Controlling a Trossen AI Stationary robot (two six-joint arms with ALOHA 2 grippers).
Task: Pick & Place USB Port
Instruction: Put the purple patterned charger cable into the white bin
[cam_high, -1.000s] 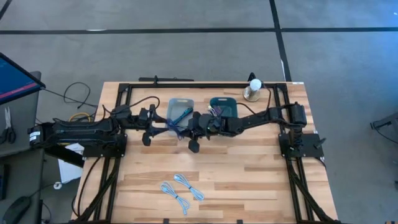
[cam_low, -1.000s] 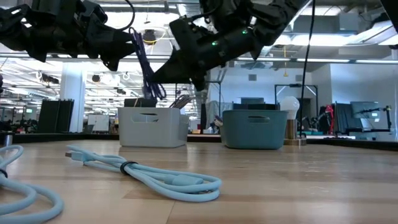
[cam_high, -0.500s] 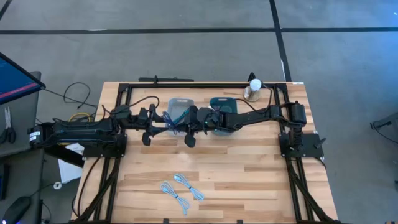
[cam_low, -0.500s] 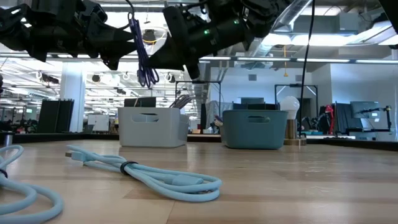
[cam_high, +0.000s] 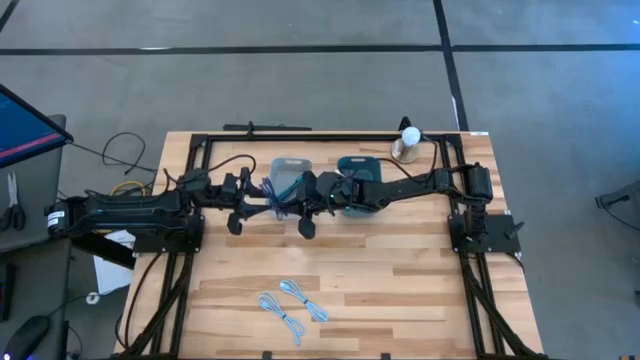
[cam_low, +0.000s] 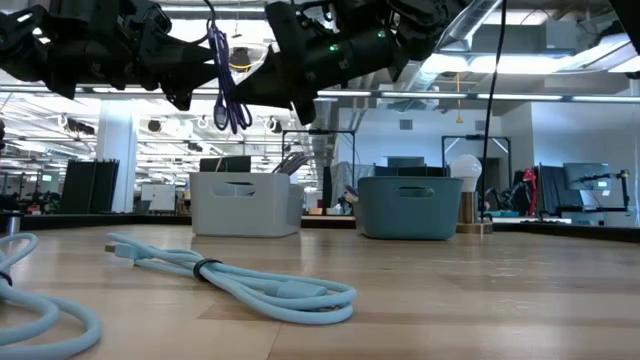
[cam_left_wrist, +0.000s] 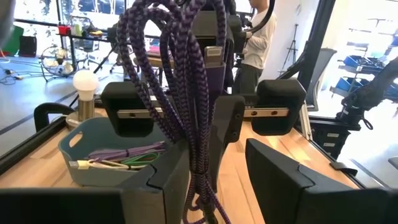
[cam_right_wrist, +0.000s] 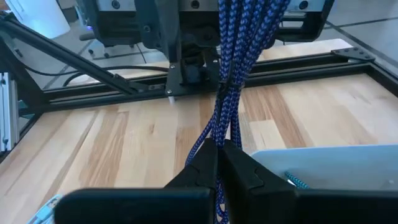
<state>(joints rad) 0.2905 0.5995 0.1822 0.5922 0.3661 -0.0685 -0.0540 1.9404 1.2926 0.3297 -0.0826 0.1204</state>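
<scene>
Item: purple braided cable (cam_low: 224, 88), coiled in loops, carried in the air above the table (cam_high: 400, 290), between the two grippers

Right gripper (cam_right_wrist: 219, 163): fingers pressed together on the cable's strands, which run straight out from between the fingertips toward the opposite arm. In the high view this gripper (cam_high: 297, 203) sits at the near edge of the grey bin (cam_high: 290, 174), with the teal bin (cam_high: 358, 172) behind its wrist

Left gripper (cam_left_wrist: 211, 171): fingers parted, one on each side of the hanging loops; the cable passes through the gap and rises in front of it. Whether the pads touch the braid cannot be told. In the high view it (cam_high: 262, 198) faces the right gripper across the cable, just beside it

Cable position: bunched between both sets of fingertips, its loose loops drooping below them in the low view, clear of the table and over the near rim of the grey bin

Other stock: teal bin in the left wrist view (cam_left_wrist: 106, 146) holds purple, green and white cables; two pale blue cables (cam_high: 292, 308) lie well apart from both grippers on the near part of the table; a lamp (cam_high: 408, 143) stands at the far edge
</scene>
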